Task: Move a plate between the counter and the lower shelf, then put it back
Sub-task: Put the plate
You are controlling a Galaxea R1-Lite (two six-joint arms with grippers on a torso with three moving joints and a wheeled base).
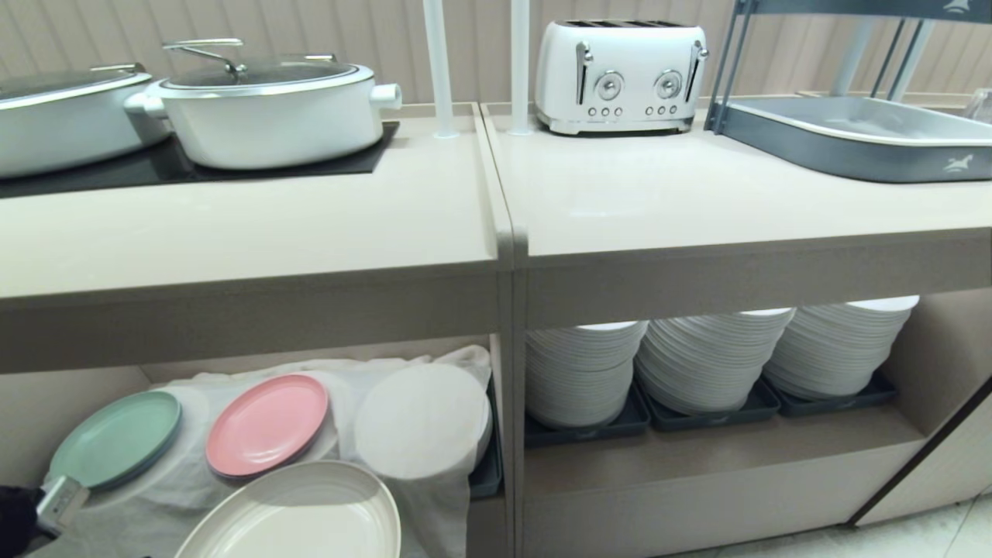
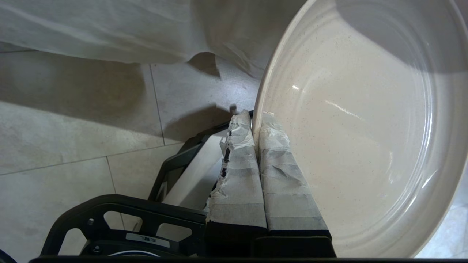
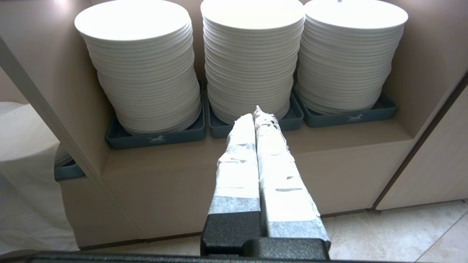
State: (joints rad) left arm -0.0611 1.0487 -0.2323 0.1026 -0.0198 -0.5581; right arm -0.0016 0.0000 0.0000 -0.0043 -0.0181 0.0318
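The cream-beige plate (image 1: 302, 511) hangs tilted in front of the lower shelf (image 1: 31, 411), over the draped white cloth (image 1: 178, 496) and the tiled floor. My left gripper (image 2: 254, 118) is shut on the plate (image 2: 365, 128): one taped finger lies outside its rim, the other inside. The beige counter (image 1: 232, 225) above carries no plate. My right gripper (image 3: 256, 113) is shut on nothing and hangs in front of the recess with the white plate stacks (image 3: 252, 54).
A mint-green plate (image 1: 116, 438) and a pink plate (image 1: 267, 425) lie on the cloth, beside a cloth-covered stack (image 1: 422, 418). Two white pots (image 1: 267, 112) sit on the black hob. A white toaster (image 1: 620, 74) and a grey tray (image 1: 852, 136) stand on the adjoining worktop.
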